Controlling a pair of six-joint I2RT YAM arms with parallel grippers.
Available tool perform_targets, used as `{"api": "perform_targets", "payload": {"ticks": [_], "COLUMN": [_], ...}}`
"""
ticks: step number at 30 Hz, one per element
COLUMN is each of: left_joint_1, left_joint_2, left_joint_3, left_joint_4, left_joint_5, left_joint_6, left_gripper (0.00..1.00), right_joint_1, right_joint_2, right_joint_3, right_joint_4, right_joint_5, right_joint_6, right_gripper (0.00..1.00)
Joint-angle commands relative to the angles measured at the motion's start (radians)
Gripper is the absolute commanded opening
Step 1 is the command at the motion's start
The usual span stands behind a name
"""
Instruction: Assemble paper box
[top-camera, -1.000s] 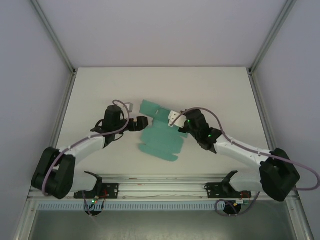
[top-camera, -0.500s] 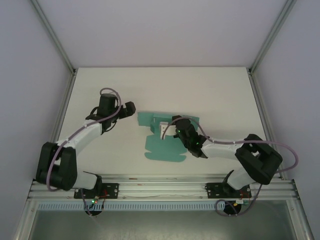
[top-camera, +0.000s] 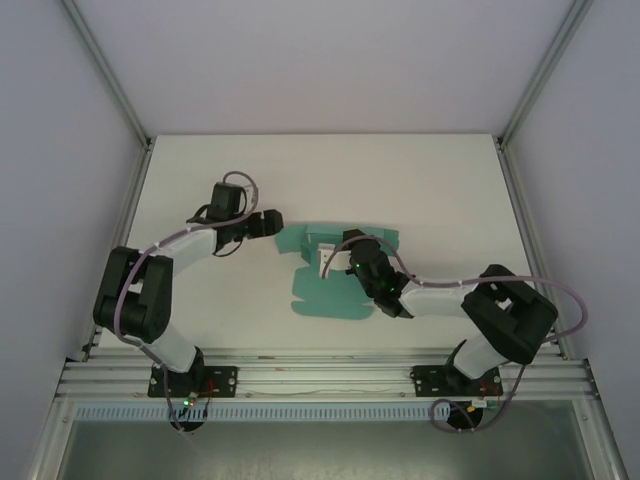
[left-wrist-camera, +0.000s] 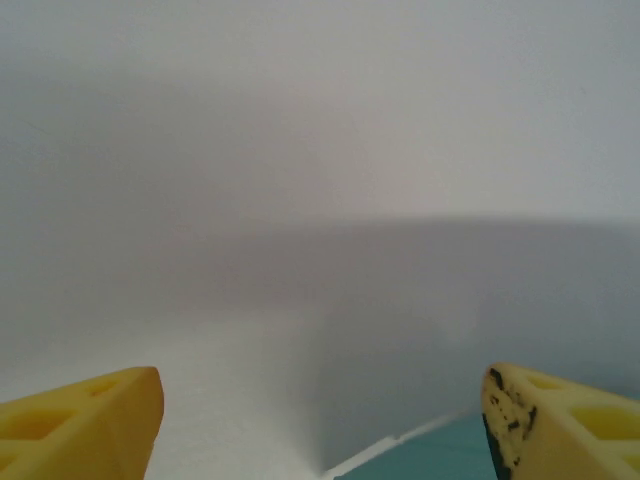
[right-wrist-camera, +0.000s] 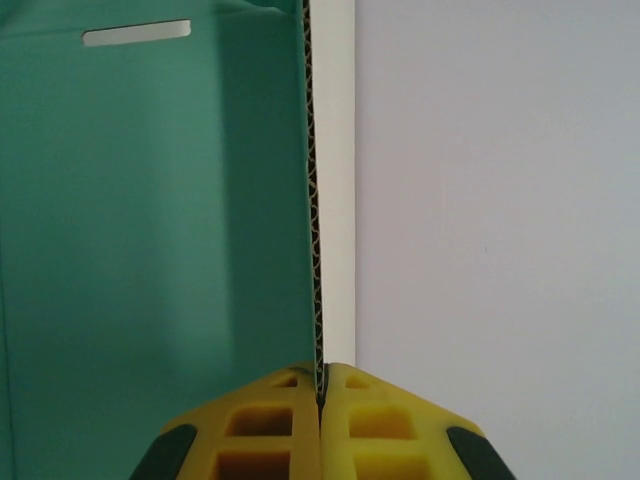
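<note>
At table (top-camera: 420, 180) centre, right end effector (right-wrist-camera: 320, 382) pinches paper box (right-wrist-camera: 150, 220).

1. Top view: bright, even, diffuse light. The table (top-camera: 420, 180) and walls (top-camera: 50, 150) read pale and slightly washed.
2. Shadows there are soft and faint, hugging the arms (top-camera: 440, 295) and the box (top-camera: 320, 295).
3. The corner posts (top-camera: 105, 70) splay outward toward the frame edges, a wide-lens look.
4. Left wrist view: hazy, low contrast. A broad grey shade lies across the middle, and the left fingers (left-wrist-camera: 90, 415) are soft at the near corners.
5. Right wrist view: sharp. The box edge is crisp, with a darker strip of shade on the green just left of it.
</note>
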Motion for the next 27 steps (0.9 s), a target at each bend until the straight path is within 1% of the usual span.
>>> {"api": "perform_targets", "payload": {"ticks": [1,3,4,7,10,13,19,24,27], "left_joint_1": [-0.025,-0.041,-0.047,-0.077,-0.106,-0.135,-0.175,-0.209,-0.236], "left_joint_2": [-0.043,-0.048,-0.051,-0.083,-0.106,-0.103,-0.087,-0.079,-0.051], "left_joint_3": [-0.063,-0.093,-0.106,-0.162,-0.182,-0.169,-0.178,-0.213,-0.217], "left_joint_4": [0.099,0.134,0.156,0.253,0.274,0.248,0.264,0.300,0.322], "left_joint_5": [0.148,0.187,0.217,0.274,0.275,0.244,0.200,0.088,0.027], "left_joint_6": [0.066,0.070,0.068,0.064,0.082,0.108,0.145,0.177,0.183], "left_gripper": [0.72,0.62,0.60,0.57,0.55,0.52,0.51,0.51,0.50], "right_joint_1": [0.006,0.005,0.005,0.005,0.005,0.005,0.007,0.012,0.031], "right_joint_2": [0.000,0.002,0.005,0.017,0.022,0.016,0.007,-0.002,0.007], "right_joint_3": [0.013,0.016,0.016,0.011,-0.001,-0.002,-0.011,-0.028,-0.039], "right_joint_4": [0.019,0.010,0.008,0.015,0.040,0.038,0.027,0.009,0.016], "right_joint_5": [0.036,0.034,0.037,0.049,0.050,0.051,0.051,0.054,0.069], "right_joint_6": [0.054,0.065,0.068,0.072,0.082,0.098,0.111,0.100,0.106], "right_gripper": [0.00,0.00,0.00,0.00,0.00,0.00,0.00,0.00,0.00]}}
